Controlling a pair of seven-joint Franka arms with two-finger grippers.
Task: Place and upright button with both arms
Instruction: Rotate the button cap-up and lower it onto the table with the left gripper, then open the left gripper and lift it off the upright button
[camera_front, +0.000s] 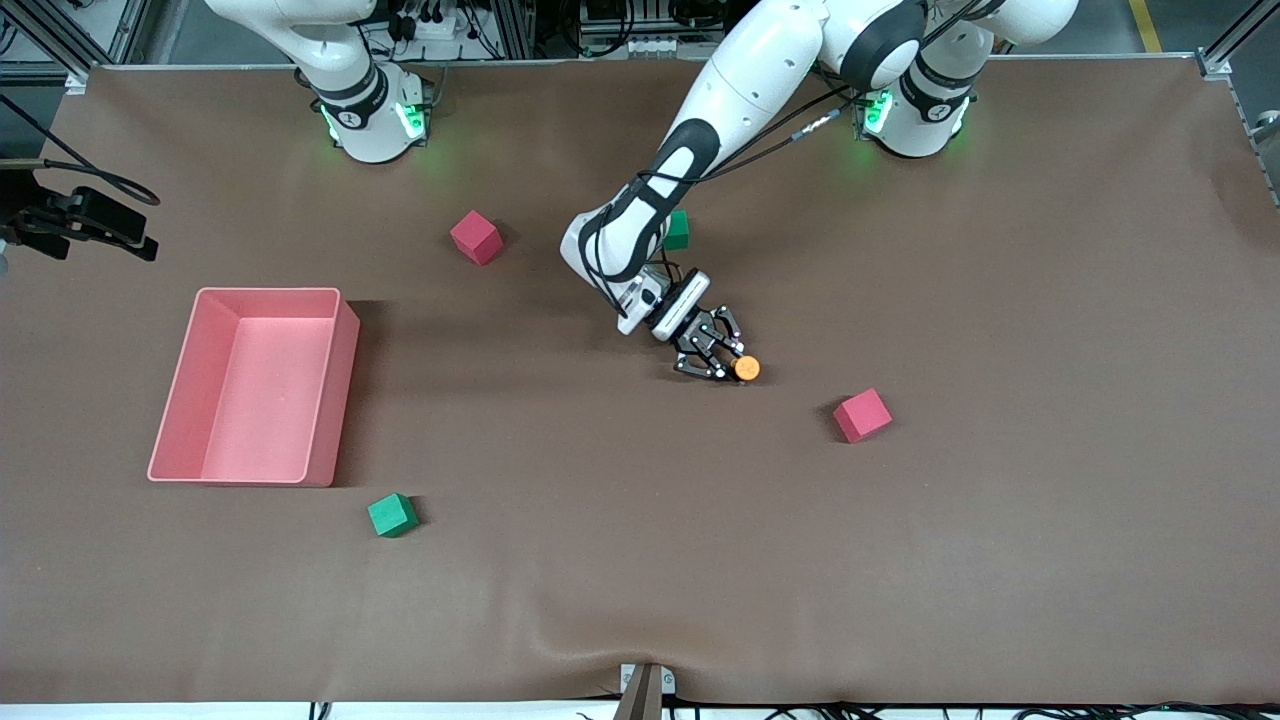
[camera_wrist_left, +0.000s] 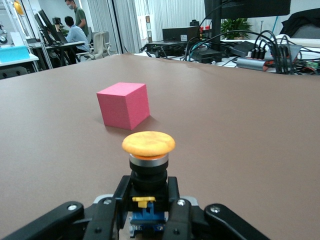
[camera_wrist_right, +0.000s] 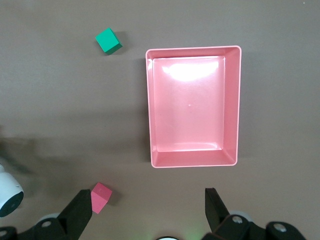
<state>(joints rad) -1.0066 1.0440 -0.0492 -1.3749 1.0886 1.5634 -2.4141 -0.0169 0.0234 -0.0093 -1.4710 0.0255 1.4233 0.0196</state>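
The button has a round orange cap and a black body with a blue base. My left gripper is shut on its body, low over the middle of the table, with the cap pointing away from the palm. In the left wrist view the left gripper has one black finger on each side of the body. The right arm stays back near its base. My right gripper hangs open and holds nothing, high above the pink bin.
A red cube sits just past the button toward the left arm's end. Another red cube and a half-hidden green cube lie near the bases. A green cube lies beside the bin.
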